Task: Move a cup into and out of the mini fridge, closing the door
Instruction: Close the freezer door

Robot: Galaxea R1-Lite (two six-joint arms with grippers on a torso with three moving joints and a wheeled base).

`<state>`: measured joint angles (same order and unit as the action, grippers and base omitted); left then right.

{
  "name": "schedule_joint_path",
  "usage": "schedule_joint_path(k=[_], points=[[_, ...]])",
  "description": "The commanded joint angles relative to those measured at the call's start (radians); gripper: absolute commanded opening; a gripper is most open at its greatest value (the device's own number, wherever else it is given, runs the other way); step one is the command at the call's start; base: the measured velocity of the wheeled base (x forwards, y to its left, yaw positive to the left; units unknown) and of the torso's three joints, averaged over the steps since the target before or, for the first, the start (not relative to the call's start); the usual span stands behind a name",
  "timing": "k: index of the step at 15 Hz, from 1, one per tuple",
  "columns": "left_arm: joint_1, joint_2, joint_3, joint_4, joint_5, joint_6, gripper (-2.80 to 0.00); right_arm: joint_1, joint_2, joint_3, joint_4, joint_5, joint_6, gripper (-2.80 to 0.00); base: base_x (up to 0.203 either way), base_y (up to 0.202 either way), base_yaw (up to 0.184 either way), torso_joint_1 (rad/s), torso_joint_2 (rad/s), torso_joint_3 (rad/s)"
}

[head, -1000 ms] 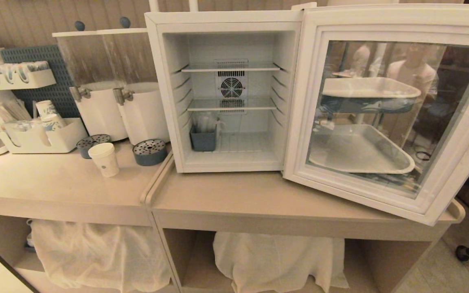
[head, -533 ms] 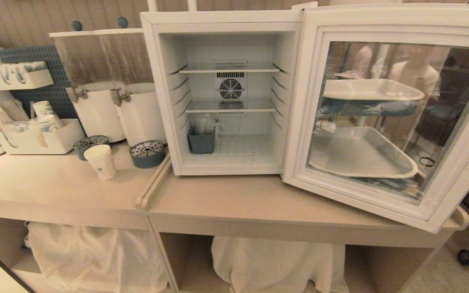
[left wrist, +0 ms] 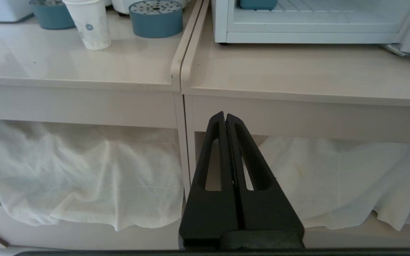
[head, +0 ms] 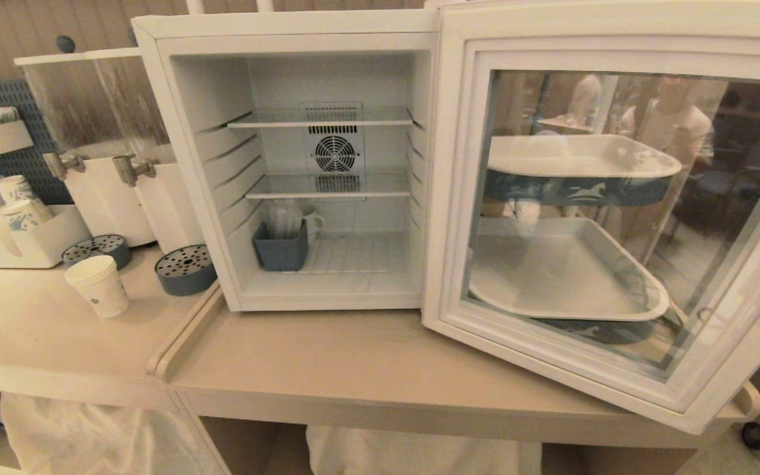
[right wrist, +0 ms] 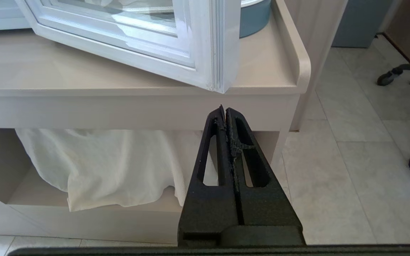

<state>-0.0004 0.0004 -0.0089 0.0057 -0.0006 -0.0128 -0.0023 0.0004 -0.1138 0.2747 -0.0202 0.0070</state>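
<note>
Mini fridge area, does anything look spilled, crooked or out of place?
Nothing stands out. The mini fridge has its door swung wide open, and the cup stands upright on the counter beside it. No spills.

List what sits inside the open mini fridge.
Inside the mini fridge: two bare glass shelves, a rear fan, and a blue-grey bin on the floor, partly hiding a white mug behind it. The bin's contents are unclear.

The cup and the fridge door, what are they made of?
The cup looks like paper: matte white wall, thin rolled rim, small printed mark. The door seems to have a smooth, painted or plastic pale frame around a glass pane, since trays behind it show through and it reflects the room. The exact frame material can't be told.
</note>
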Motion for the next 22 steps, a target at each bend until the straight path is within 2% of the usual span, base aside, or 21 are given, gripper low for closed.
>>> schedule_joint_path(k=[1,10,14,15,17,20,22], points=[[0.000,-0.002,0.001,-0.001,-0.001,-0.003,-2.80,0.001,-0.002,0.002,-0.003,-0.003,0.001,-2.80,0.000,0.000,0.000,0.000,0.00,0.000],[0.000,-0.002,0.001,-0.001,0.001,-0.001,-2.80,0.001,-0.001,-0.025,-0.038,0.005,0.014,-2.80,0.000,0.000,0.000,0.000,0.00,0.000],[0.000,-0.002,0.001,-0.001,0.000,-0.003,-2.80,0.001,0.039,-0.396,0.016,0.031,0.050,-2.80,0.000,0.000,0.000,0.000,0.00,0.000],[0.000,-0.002,0.001,-0.001,0.000,-0.003,-2.80,0.005,0.094,-0.444,0.020,-0.004,0.081,-2.80,0.000,0.000,0.000,0.000,0.00,0.000],[0.000,-0.002,0.001,-0.001,-0.001,-0.003,-2.80,0.033,0.306,-0.510,-0.024,-0.134,0.166,-2.80,0.000,0.000,0.000,0.000,0.00,0.000],[0.000,-0.002,0.001,-0.003,-0.001,-0.003,-2.80,0.064,0.708,-0.583,-0.202,-0.309,0.261,-2.80,0.000,0.000,0.000,0.000,0.00,0.000],[0.000,-0.002,0.001,-0.003,0.000,-0.003,-2.80,0.025,0.926,-0.640,-0.308,-0.342,0.296,-2.80,0.000,0.000,0.000,0.000,0.00,0.000]])
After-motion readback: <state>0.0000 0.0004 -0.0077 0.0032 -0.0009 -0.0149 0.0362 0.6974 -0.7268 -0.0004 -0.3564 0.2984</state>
